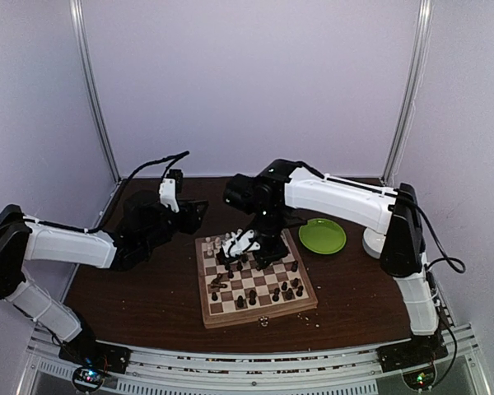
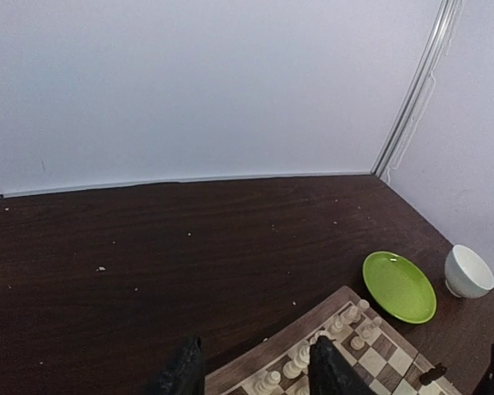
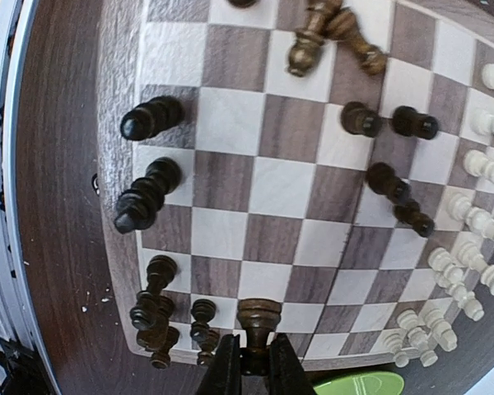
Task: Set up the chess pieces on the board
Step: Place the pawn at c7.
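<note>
Right gripper (image 3: 253, 360) clamps a dark brown wooden chess piece (image 3: 258, 317); release it upright, square-centred, on the chequered wooden board (image 3: 255, 189); left gripper (image 2: 255, 355) open.

This place looks like a robotics lab, a small closed test cell. Plain pale walls (image 1: 255, 82) stand on three sides, with metal poles (image 1: 95, 90) at the back corners. A left arm (image 1: 66, 247) and a right arm (image 1: 337, 197), white and black, are fixed on an aluminium rail (image 1: 255, 366) at the near edge of a dark wooden desk (image 1: 148, 304). Loose cables (image 1: 160, 163) and small lit electronics (image 1: 89, 377) are visible. The board (image 1: 255, 280) lies on the desk.
</note>
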